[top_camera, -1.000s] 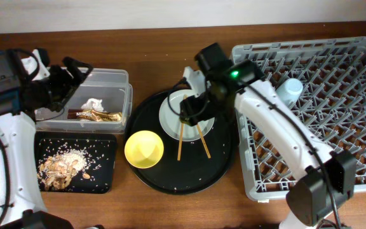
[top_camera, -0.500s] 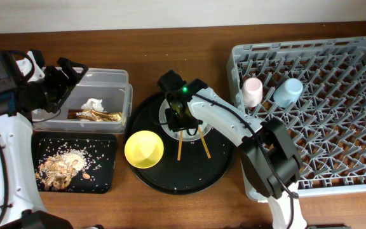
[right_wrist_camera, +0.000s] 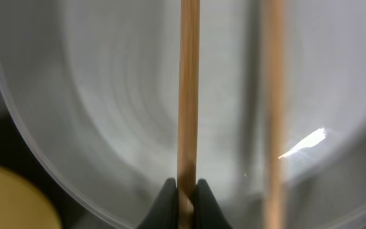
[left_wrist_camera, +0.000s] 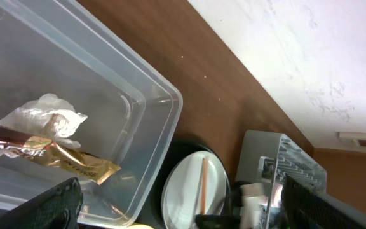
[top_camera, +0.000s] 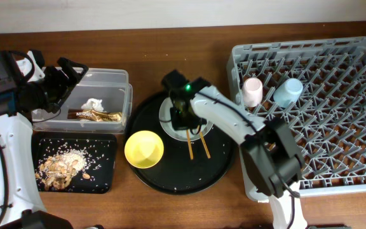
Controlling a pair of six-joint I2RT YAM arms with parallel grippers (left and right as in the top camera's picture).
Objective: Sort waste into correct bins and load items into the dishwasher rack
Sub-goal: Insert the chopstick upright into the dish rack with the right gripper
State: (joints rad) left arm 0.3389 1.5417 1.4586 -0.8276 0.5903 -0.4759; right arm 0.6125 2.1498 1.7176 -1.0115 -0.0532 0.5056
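Fingertips of the right gripper [right_wrist_camera: 184, 194] are clamped on one wooden chopstick [right_wrist_camera: 188, 95], which is seen across the white plate [right_wrist_camera: 107, 95], with the second chopstick [right_wrist_camera: 273, 108] just beside it. The plate and the yellow bowl [top_camera: 144, 149] are carried by the round black tray [top_camera: 170, 181]. The left gripper [top_camera: 65, 77] is spread apart over the clear tub [top_camera: 124, 95], where the napkin [top_camera: 93, 104] and wrapper [top_camera: 99, 116] are contained.
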